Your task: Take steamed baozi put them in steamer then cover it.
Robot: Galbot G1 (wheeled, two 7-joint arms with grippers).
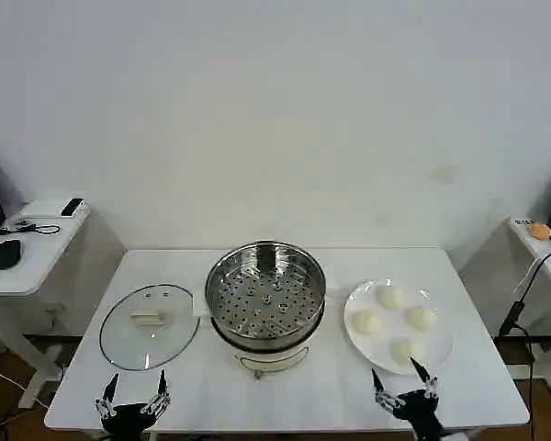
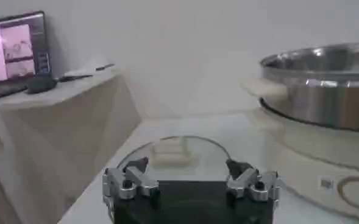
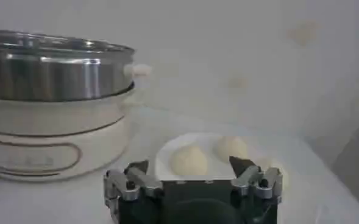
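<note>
Left hand [image 1: 134,393] black-bodied, silver knuckles, dark pointed fingertips; right hand [image 1: 399,386] alike.

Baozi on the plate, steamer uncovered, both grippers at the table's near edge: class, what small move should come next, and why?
Probably the right gripper should reach forward to the nearest baozi. It is open and sits just short of the plate, where all four buns lie. The steamer is uncovered with its tray bare, and the lid lies beside it, before the open left gripper.
</note>
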